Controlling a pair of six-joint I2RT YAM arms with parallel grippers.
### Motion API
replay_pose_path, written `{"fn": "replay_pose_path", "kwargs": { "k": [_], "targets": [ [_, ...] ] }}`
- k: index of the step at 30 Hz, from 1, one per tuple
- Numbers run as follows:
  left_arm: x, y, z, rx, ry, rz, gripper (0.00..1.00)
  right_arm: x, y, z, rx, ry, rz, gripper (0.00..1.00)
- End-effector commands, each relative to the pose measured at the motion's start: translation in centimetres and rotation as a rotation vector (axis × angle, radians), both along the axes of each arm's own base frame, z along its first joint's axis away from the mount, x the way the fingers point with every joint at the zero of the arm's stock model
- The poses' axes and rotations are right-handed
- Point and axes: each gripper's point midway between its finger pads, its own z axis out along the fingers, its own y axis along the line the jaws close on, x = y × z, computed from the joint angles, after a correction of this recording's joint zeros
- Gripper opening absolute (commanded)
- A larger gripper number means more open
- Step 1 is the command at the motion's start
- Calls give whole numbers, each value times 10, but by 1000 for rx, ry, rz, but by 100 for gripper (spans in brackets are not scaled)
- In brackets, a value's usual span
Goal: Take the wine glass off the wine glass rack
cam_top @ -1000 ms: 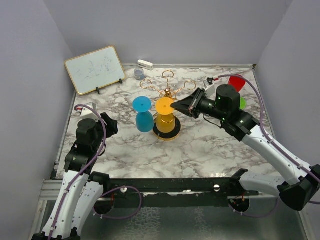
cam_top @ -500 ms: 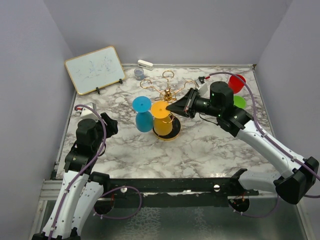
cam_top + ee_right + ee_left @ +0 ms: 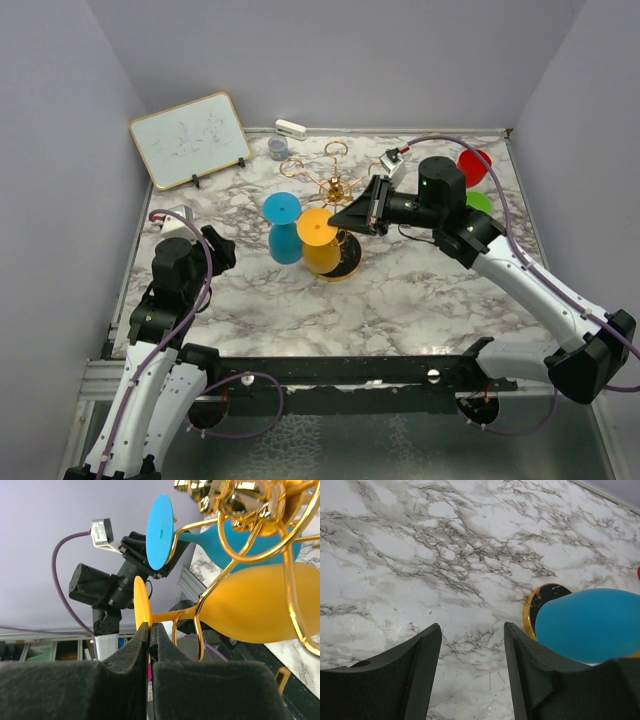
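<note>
The gold wire wine glass rack (image 3: 335,187) stands on its round black base (image 3: 347,263) at mid-table. An orange wine glass (image 3: 321,253) hangs upside down from it, its stem inside a gold wire loop (image 3: 200,611). My right gripper (image 3: 340,219) is shut on the rim of the orange glass's flat foot (image 3: 141,605), pinching it between the fingers (image 3: 150,625). A blue wine glass (image 3: 285,243) hangs just left of it, foot up (image 3: 159,530). My left gripper (image 3: 472,627) hovers open over bare marble, left of the blue glass (image 3: 590,622) and rack base (image 3: 542,597).
A small whiteboard (image 3: 190,138) leans at the back left. A grey cup (image 3: 278,148) and a white object (image 3: 290,128) sit by the back wall. Red (image 3: 473,165) and green (image 3: 483,205) items lie behind my right arm.
My right gripper has drawn the orange glass leftward and toward the near side, away from the rack's post. The left arm has stayed put.
</note>
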Motion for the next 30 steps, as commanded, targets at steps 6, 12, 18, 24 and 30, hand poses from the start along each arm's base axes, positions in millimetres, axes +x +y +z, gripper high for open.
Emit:
{"fn": "replay_pose_path", "kwargs": {
  "k": [6,12,18,24,30],
  "targets": [
    [1,0,0,-6,-8,4,56,-39,-16,10,-14,-60,105,1],
    [1,0,0,-6,-7,5,56,-55,-25,10,-29,-88,141,1],
    [1,1,-1,-5,-5,8,56,-59,-37,22,-76,-166,122,1],
    [1,1,-1,-6,-6,7,56,-43,-66,44,-238,-321,-16,1],
    [1,1,-1,-6,-6,7,56,-34,-89,68,-324,-381,-129,1]
  ]
}}
